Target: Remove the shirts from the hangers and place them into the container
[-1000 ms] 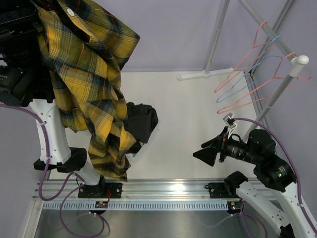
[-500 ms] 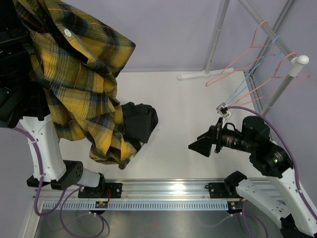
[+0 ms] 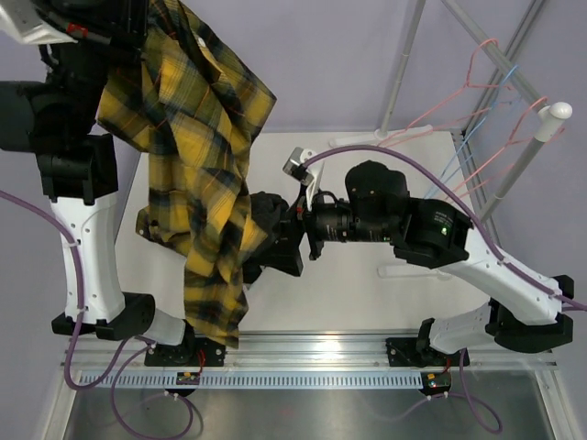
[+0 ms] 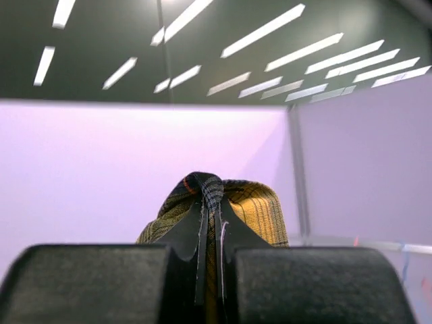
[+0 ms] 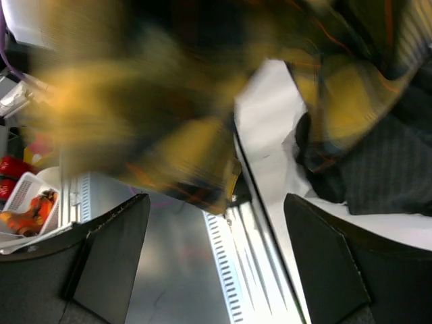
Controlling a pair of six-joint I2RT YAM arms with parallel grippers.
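The yellow-and-black plaid shirt (image 3: 197,174) hangs high at the left, reaching down to the near rail. My left gripper (image 4: 211,216) is shut on a fold of it (image 4: 260,206) and is out of frame in the top view. A black pinstriped shirt (image 3: 268,213) lies bunched on the table. My right gripper (image 3: 275,246) stands open high above it, close to the plaid hem (image 5: 169,121), with nothing between its fingers (image 5: 115,250). The black shirt (image 5: 385,175) lies beyond the right finger. Pink and blue wire hangers (image 3: 424,120) hang bare on the rack at the right. I cannot make out the container.
The rack's white pole with a round knob (image 3: 553,115) and its T-shaped foot (image 3: 367,139) stand at the back right. A metal rail (image 3: 312,344) runs along the near edge. A white basket (image 5: 27,202) sits off the table in the right wrist view.
My right arm has swung left across the table to the black shirt and the plaid hem. The left arm has lowered the plaid shirt a little. The hangers have shifted on the rack.
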